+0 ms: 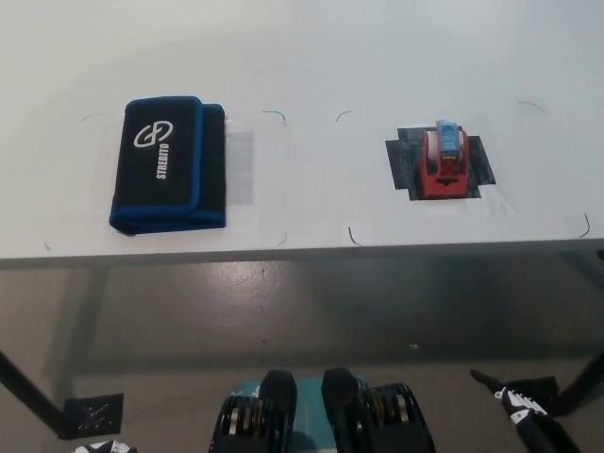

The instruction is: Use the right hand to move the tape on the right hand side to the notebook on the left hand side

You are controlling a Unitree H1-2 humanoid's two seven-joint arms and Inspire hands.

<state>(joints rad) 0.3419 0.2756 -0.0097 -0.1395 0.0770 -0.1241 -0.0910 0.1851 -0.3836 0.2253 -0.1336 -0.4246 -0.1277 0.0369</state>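
- Tabletop (pixel 311 57): white and matt, its near edge running across the middle of the head view, with faint pen arcs marking out two zones.
- Tape (pixel 444 162): a red dispenser carrying a pale roll and a blue part at its far end, standing on a dark patch (pixel 483 159) on the robot's right side of the tabletop, untouched.
- Notebook (pixel 168 164): a black case with blue edging and a white logo, closed and lying flat on the robot's left side, well apart from the tape.
- Right hand (pixel 522 410): black, low at the bottom right, below the tabletop edge and nowhere near the tape; only part of it showed, so I could not tell whether the fingers were spread or pressed together.
- Left hand (pixel 99 446): a white sliver at the bottom left corner, resting; its fingers could not be made out either.
- Risk, reach: rising from beneath, the right hand could have clipped the tabletop edge before clearing it.
- Risk, grasp: the dispenser looked narrow and tall, so a push from one side might have tipped or skidded it off the patch.
- Risk, placement: the case looked padded and uneven, so the tape set near its edge might have slid off.
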